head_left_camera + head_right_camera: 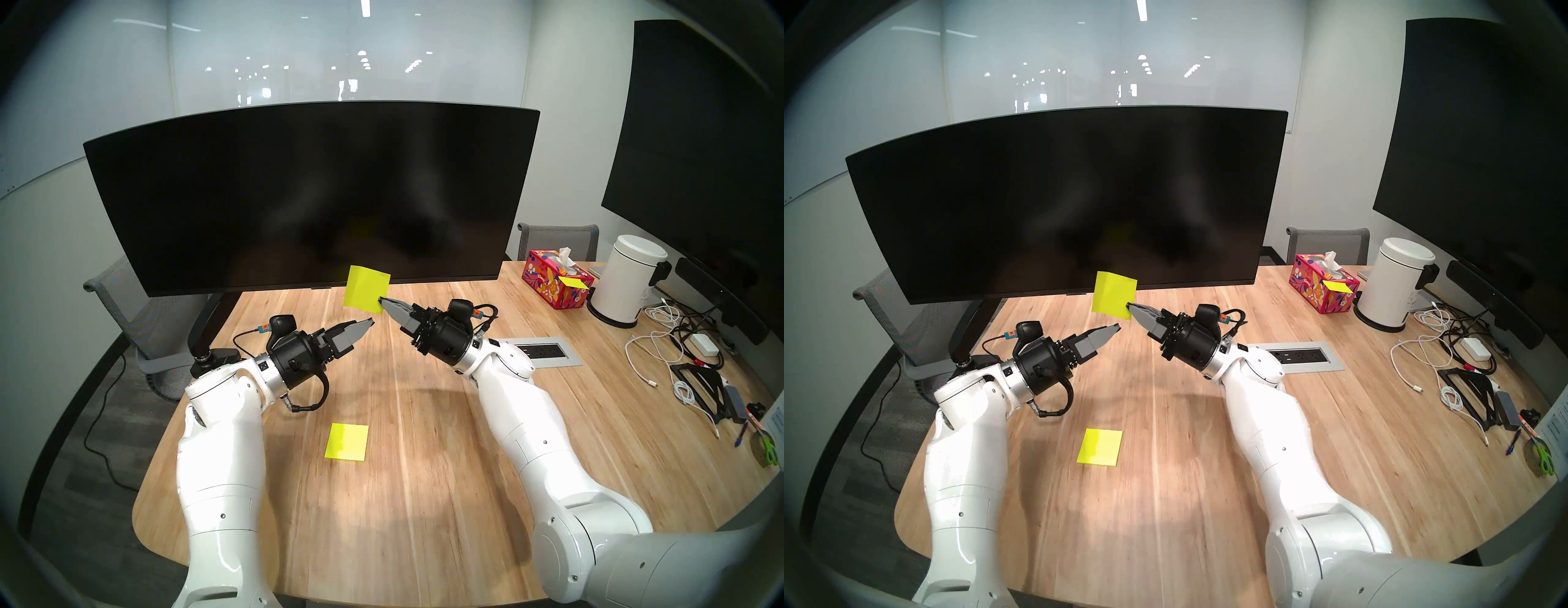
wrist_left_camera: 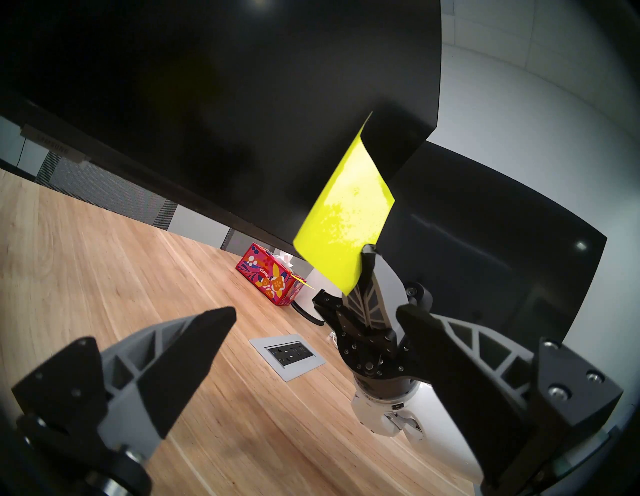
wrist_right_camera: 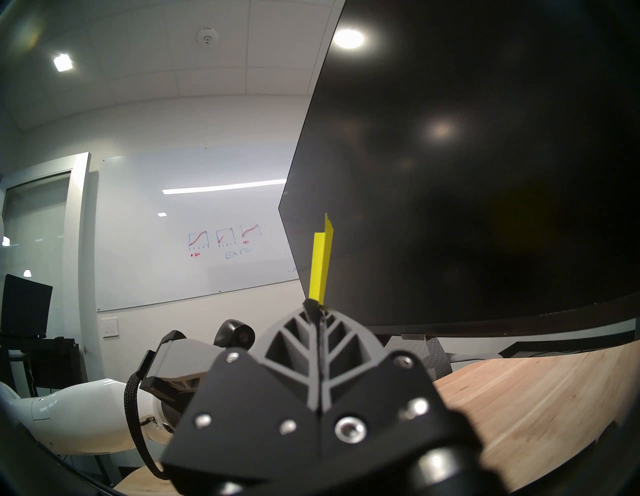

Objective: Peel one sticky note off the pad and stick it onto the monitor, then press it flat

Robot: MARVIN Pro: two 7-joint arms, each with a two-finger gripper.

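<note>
Head view: right gripper (image 1: 382, 301) clamped on one corner of thin yellow-green square sticky note (image 1: 365, 288), raised before lower edge of wide curved black monitor (image 1: 297, 191); left gripper (image 2: 315, 318) spread wide, holding nothing; thick yellow square pad (image 1: 347, 441) flat on wooden table (image 1: 424, 488).

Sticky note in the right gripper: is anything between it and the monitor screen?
Nothing visible. The sticky note is pinched by one corner in the right gripper, just before the monitor. The open left gripper sits below, not between them.
</note>
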